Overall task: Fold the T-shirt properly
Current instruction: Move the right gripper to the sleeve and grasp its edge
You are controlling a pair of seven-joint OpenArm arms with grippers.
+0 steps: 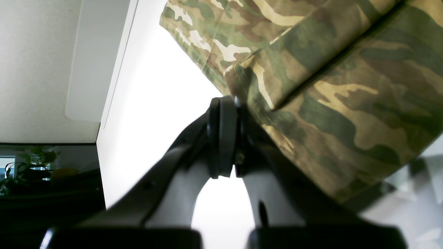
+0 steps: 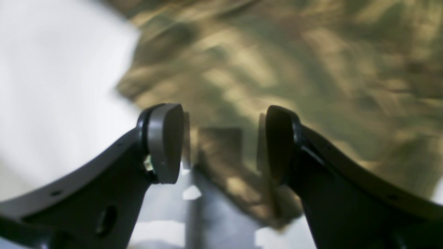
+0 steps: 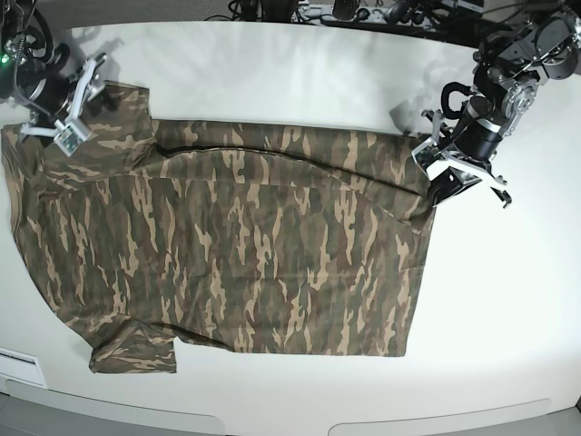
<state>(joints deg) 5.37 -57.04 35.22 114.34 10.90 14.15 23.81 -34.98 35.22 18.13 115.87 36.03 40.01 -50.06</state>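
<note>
The camouflage T-shirt (image 3: 254,254) lies spread on the white table (image 3: 300,73), its hem to the right and its sleeves to the left. Its far edge is folded over along a long crease. My left gripper (image 3: 438,182) is at the shirt's far right hem corner. In the left wrist view the left gripper (image 1: 235,107) is shut on the stitched hem of the T-shirt (image 1: 346,86), lifting it slightly. My right gripper (image 3: 56,136) is over the far left sleeve. In the blurred right wrist view the right gripper (image 2: 221,141) is open just above the T-shirt (image 2: 277,62), holding nothing.
Cables and dark equipment (image 3: 363,14) line the table's back edge. The table's front edge (image 3: 272,413) runs just below the shirt's near sleeve. White table surface (image 3: 508,300) stretches to the right of the hem.
</note>
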